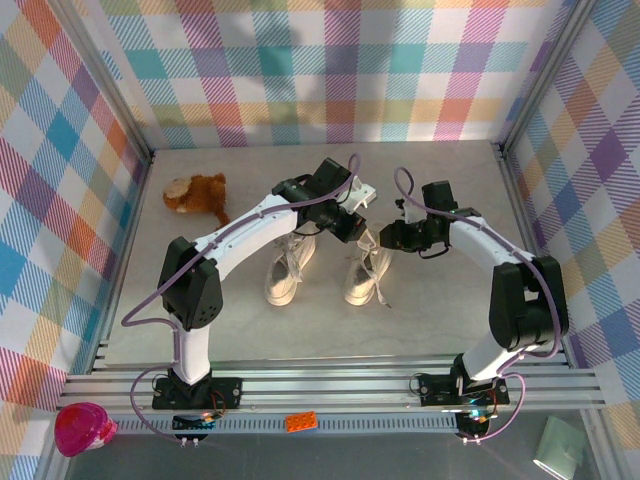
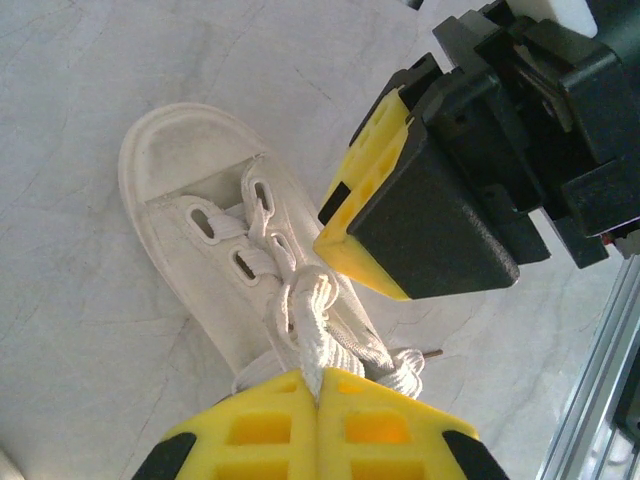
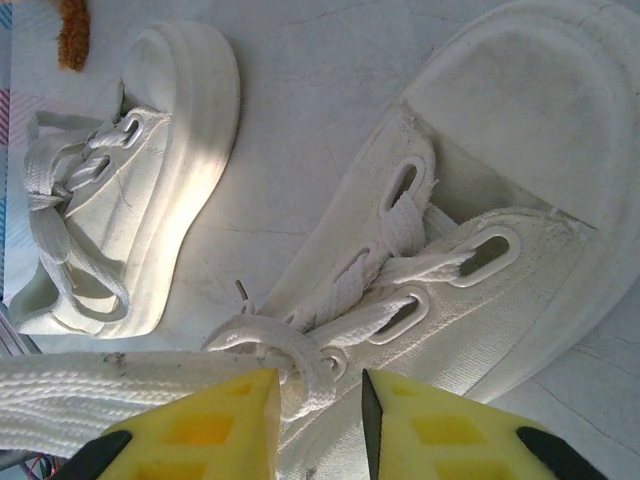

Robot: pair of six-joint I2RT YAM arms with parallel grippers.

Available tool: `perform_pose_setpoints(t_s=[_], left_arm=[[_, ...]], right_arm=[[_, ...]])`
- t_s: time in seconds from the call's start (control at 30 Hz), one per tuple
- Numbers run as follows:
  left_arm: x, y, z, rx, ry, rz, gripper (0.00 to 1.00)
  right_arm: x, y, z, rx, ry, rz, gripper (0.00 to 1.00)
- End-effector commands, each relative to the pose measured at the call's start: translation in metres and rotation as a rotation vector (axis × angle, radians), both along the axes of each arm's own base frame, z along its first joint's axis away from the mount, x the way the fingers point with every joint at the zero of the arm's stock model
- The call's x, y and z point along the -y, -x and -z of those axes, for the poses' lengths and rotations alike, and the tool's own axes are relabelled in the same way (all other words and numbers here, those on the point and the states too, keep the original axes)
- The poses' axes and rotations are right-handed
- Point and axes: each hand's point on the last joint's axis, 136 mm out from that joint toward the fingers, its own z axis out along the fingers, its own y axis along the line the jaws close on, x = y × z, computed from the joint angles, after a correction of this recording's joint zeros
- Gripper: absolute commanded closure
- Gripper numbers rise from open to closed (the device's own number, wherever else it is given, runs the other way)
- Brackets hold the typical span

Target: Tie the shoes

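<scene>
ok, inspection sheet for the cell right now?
surface: pale marbled table, no spills seen.
job's things: left shoe and right shoe side by side mid-table; right shoe's lace held up off it.
clutter: brown plush toy far left; pink thing and orange brick beyond the near edge.
grippers: left gripper shut on the lace; right gripper fingers apart, lace between them.
cables: purple cables along both arms, one looping by the left base.
surroundings: plaid walls, aluminium frame.
</scene>
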Motion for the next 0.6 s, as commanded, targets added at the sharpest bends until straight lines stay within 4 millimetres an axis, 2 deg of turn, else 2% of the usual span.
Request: perform_pose_setpoints(t_s=[0.0,0.3,0.47,0.57], left_arm=[[-0.002,0.0,-0.006,0.003,0.019,0.018,1.0],[-0.004,0.002,-0.009,0.005,0.021,0.021,1.0],[-0.006,0.001,-0.008,0.006,0.017,0.015,1.0],[-0.007,0.0,-0.008,0.005,0.015,0.013,1.0]], right_arm=[[-0.008,-0.001,-0.006,0.018,-0.027,-0.051,0.68],[-0.02,-0.007,0.017,-0.055,-0.045,-0.111,0.67],[-0.025,-0.002,0.018,-0.058,-0.042,-0.135,0.63],[-0.026,0.001,0.016,-0.055,-0.037,-0.15,0.65]])
